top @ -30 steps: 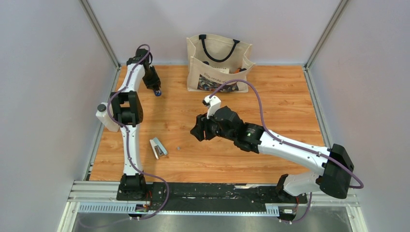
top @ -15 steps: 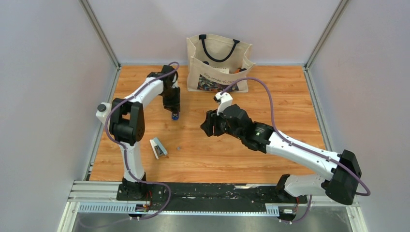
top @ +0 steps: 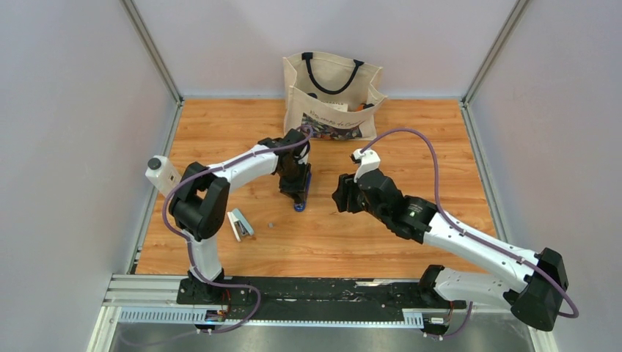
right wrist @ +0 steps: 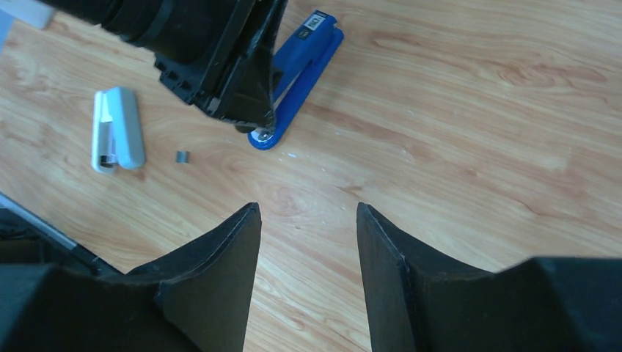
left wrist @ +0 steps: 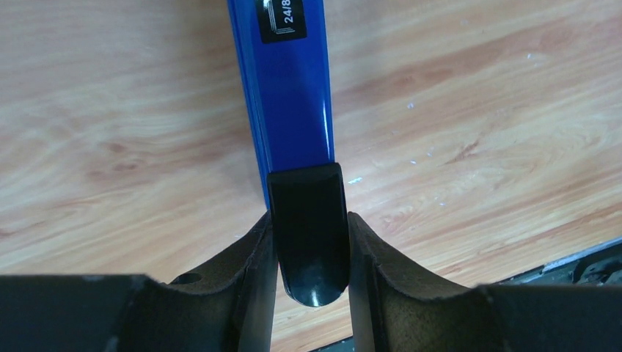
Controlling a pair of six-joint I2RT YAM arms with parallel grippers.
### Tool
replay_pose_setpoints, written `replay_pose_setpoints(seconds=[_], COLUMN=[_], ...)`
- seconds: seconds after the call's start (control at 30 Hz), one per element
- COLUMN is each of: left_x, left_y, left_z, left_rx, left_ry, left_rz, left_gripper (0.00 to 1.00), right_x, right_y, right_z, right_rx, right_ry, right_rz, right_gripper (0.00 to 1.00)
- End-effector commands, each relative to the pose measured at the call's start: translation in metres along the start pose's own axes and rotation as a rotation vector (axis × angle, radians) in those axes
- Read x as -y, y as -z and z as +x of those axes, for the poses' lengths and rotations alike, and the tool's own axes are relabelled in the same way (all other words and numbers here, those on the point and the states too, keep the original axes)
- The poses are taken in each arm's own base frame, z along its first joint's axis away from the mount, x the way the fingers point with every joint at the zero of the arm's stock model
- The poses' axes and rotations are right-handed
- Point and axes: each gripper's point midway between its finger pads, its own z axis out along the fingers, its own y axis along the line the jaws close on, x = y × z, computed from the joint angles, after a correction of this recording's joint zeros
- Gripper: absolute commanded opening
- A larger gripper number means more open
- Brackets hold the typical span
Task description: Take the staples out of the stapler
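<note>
Two small items lie nearest you: a grey-white case [top: 240, 224] and a grey speck [top: 271, 224]. Mid-table, your left gripper [left wrist: 309, 224] clamps the stapler [left wrist: 290, 95] by its black end; your right gripper [right wrist: 308, 213] hangs just beside, jaws parted, empty. Tote bag [top: 331, 95] stands at the far edge.

The left gripper [top: 295, 192] is seen over the middle of the wooden table [top: 425, 147], with the blue stapler [top: 299, 206] at its fingers. The right gripper [top: 337, 198] is held near it, apart from it. A pale grey object [top: 239, 223] and a tiny speck [top: 271, 224] are laid further left. A canvas tote bag [top: 331, 99] is stood at the far edge.
</note>
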Motion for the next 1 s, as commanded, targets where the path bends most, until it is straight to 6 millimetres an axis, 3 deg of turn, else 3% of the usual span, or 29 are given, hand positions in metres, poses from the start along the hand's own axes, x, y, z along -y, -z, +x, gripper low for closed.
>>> replay_pose_setpoints(seconds=[0.0,0.17,0.3,0.4,0.53,0.67,0.83,0.93,0.97], left_x=[0.037,0.065,0.068,0.071,0.08,0.087,0.061,0.032,0.014], left_y=[0.003,0.004,0.008,0.022,0.037,0.059,0.105,0.131,0.149], left_z=[0.001,0.011,0.018,0.014,0.01,0.0,-0.028,-0.046,-0.056], left_rx=[0.062,0.075,0.071,0.114,0.131,0.17,0.284,0.362,0.423], left_ry=[0.002,-0.027,-0.023,-0.024,-0.043,-0.084,-0.149,-0.137,-0.105], left_rz=[0.1,0.168,0.183,0.195,0.212,0.223,0.138,0.14,0.143], left_gripper=[0.0,0.03,0.32,0.52,0.69,0.77,0.84,0.82,0.8], right_x=[0.022,0.035,0.039,0.041,0.042,0.041,0.034,0.03,0.027], right_y=[0.004,-0.001,-0.008,-0.013,-0.017,-0.022,-0.042,-0.061,-0.065], right_z=[0.0,0.007,0.012,0.013,0.013,0.013,0.021,0.029,0.032], right_rx=[0.015,-0.005,-0.03,-0.04,-0.049,-0.06,-0.127,-0.201,-0.224], right_ry=[-0.031,-0.045,-0.04,-0.043,-0.056,-0.079,-0.136,-0.161,-0.154], right_rz=[0.067,0.095,0.1,0.106,0.117,0.127,0.143,0.195,0.205], right_gripper=[0.54,0.54,0.54,0.55,0.6,0.7,0.7,0.72,0.72])
